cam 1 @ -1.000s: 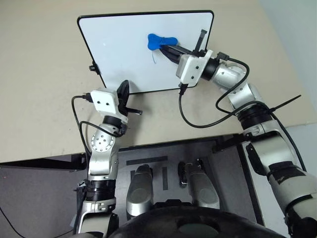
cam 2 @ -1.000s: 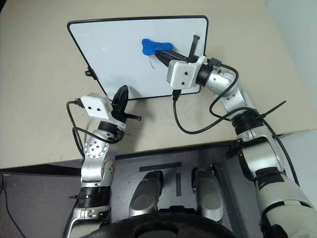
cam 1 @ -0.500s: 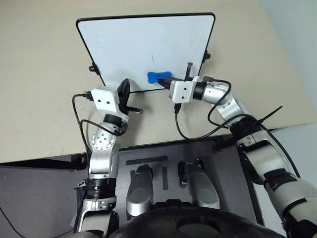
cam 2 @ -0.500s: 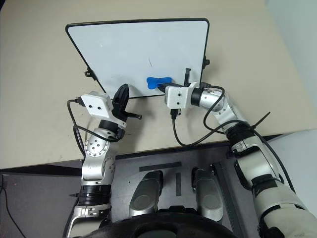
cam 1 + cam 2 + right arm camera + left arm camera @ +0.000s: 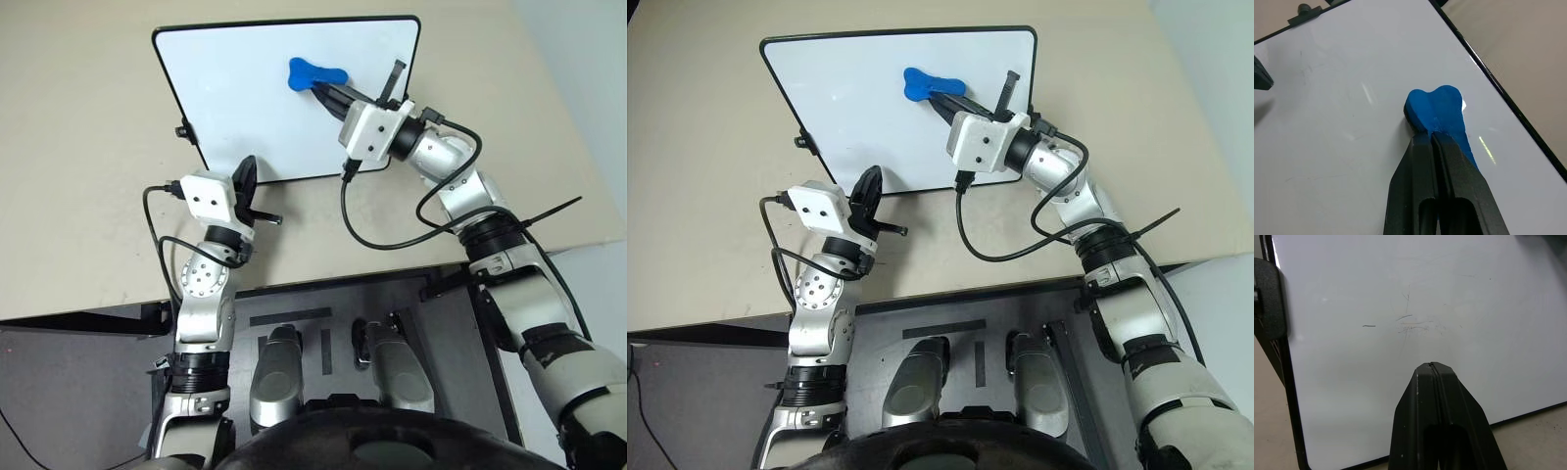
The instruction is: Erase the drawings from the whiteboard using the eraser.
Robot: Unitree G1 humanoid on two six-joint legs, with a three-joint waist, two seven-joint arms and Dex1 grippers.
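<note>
Blue bone-shaped eraser (image 5: 315, 72) on white whiteboard (image 5: 245, 98), faint drawings (image 5: 1410, 323)

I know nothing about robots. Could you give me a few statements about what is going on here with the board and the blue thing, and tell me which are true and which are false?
1. The right gripper is shut on the blue eraser. True.
2. The eraser is on the beige table, off the whiteboard. False: it is over the board's upper part.
3. The left gripper is holding a marker. False: it is shut and holds nothing.
4. Faint thin marks show on the board ahead of the left gripper. True.
5. The board has a red frame. False: its frame is black.
</note>
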